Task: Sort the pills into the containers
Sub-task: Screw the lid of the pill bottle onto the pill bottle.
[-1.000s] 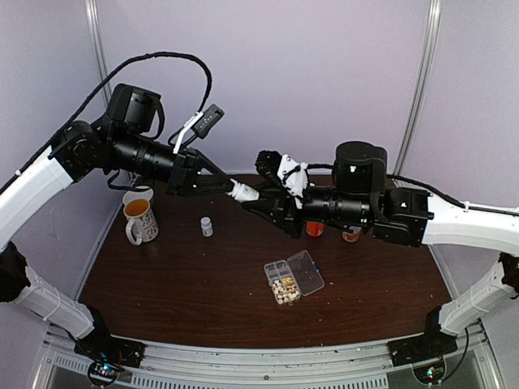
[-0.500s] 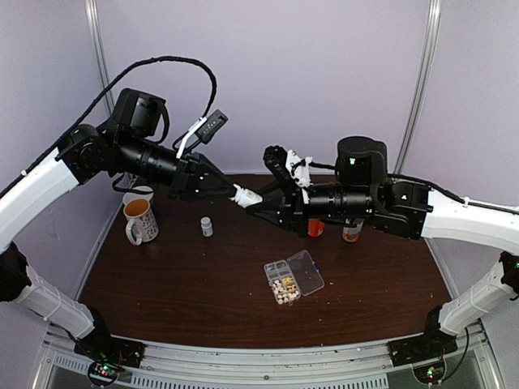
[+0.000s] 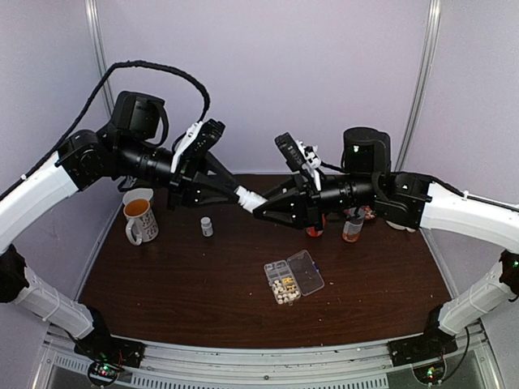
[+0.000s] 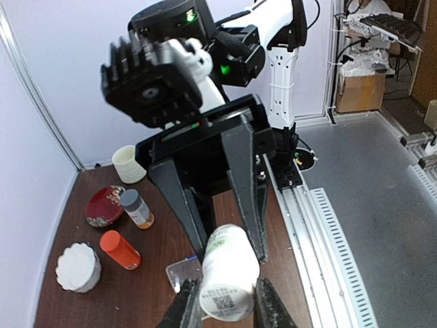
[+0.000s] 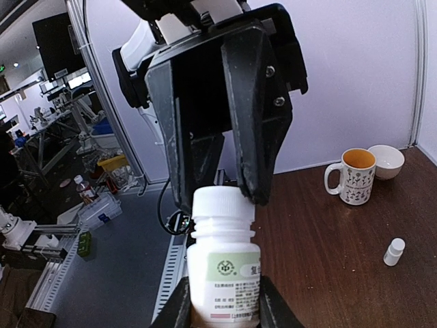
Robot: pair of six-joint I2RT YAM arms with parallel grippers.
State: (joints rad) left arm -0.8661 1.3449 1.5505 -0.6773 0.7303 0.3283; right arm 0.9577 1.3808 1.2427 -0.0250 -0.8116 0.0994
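The left end effector is pinching the cap of a white bottle, one finger pressing on each side. The right end effector is clamping the bottle's labelled body from the opposite end. The two are facing each other nose to nose with the bottle bridging them. Its long axis is running along the line between them, roughly level, with the cap toward the left arm and the base toward the right. It is hanging well above the table.

The organizer box is lying flat on the table below the bottle, toward the near edge and a little to the robot's right of it, with its lid folded open. The pills already sorted are sitting in the cells beside that lid.

The box is lying on the right arm's side of the bottle and that arm is holding the body, so the right arm looks better placed to bring the bottle down to it — once the cap is off.

Both forearms are reaching inward almost level and meeting at the bottle — the left from a raised elbow, the right stretching long.
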